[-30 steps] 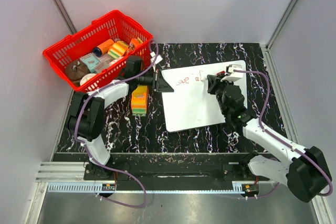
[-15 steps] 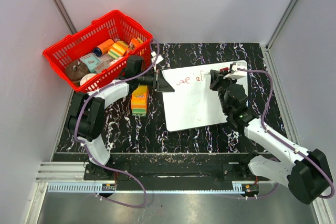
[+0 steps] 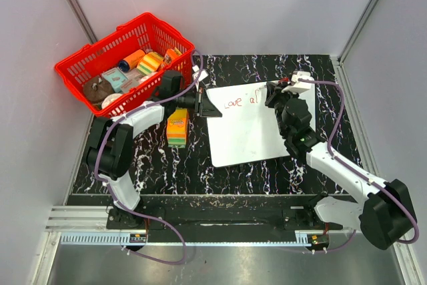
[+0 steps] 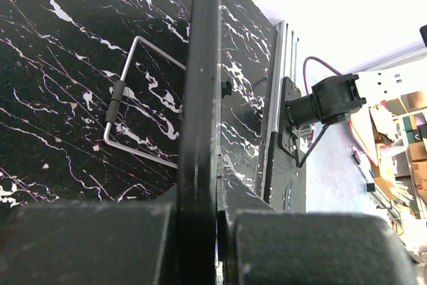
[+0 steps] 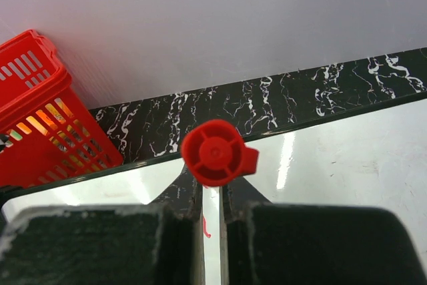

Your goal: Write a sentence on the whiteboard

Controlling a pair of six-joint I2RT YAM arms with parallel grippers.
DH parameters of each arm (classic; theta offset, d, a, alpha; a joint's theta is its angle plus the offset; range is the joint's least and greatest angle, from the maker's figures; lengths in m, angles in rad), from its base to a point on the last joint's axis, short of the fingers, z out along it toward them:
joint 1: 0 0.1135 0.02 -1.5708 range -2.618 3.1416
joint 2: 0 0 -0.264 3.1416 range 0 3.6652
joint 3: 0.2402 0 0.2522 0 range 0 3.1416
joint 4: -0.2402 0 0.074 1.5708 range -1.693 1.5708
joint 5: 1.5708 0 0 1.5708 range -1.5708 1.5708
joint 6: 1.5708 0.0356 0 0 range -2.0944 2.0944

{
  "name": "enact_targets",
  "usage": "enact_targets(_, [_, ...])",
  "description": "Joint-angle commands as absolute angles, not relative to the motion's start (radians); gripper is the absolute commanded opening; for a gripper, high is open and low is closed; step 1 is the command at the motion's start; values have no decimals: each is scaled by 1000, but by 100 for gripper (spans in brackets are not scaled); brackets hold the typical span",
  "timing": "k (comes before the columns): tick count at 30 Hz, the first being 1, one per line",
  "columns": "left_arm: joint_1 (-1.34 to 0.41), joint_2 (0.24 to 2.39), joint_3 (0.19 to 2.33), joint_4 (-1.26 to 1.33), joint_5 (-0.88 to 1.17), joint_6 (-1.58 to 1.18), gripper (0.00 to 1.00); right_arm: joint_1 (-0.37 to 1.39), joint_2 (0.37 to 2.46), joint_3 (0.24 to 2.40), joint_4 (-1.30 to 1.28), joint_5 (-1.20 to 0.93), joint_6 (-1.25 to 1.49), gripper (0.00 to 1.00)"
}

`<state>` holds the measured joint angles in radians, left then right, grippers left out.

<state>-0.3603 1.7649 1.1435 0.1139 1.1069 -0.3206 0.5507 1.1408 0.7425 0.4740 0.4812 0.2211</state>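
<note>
currently the right gripper (image 3: 273, 93), clamped on the pen (image 5: 215, 153), hangs over the whiteboard (image 3: 247, 135); the sentence (image 3: 240, 102) ends just to its left, running left-right. the left gripper (image 3: 200, 103) pinches the whiteboard's edge.

A black marble-patterned surface with white veins (image 3: 267, 178) fills the middle of the enclosure. Plain pale grey wall panels close it in: a back panel (image 3: 227, 5), a left panel (image 3: 33, 138) and a right panel (image 3: 393, 98), joined at the back corners by slanting silver metal struts (image 3: 72, 6). Along the near edge run a silver aluminium rail (image 3: 73, 217) and a slotted white strip (image 3: 220, 238), with a dull grey metal floor plate (image 3: 220, 265) below them. The light is soft and even, without hard shadows. In the left wrist view, brown cardboard boxes (image 4: 415, 150) show beyond the surface's edge.
</note>
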Motion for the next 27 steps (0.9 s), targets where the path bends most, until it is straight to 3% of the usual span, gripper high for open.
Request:
enact_targets(1, [-376, 1799, 1146, 84, 928, -110, 0, 532, 1160, 781, 519, 500, 219, 0])
enact_targets(27, [-379, 1805, 1154, 74, 922, -106, 0, 528, 1091, 634, 422, 456, 319, 0])
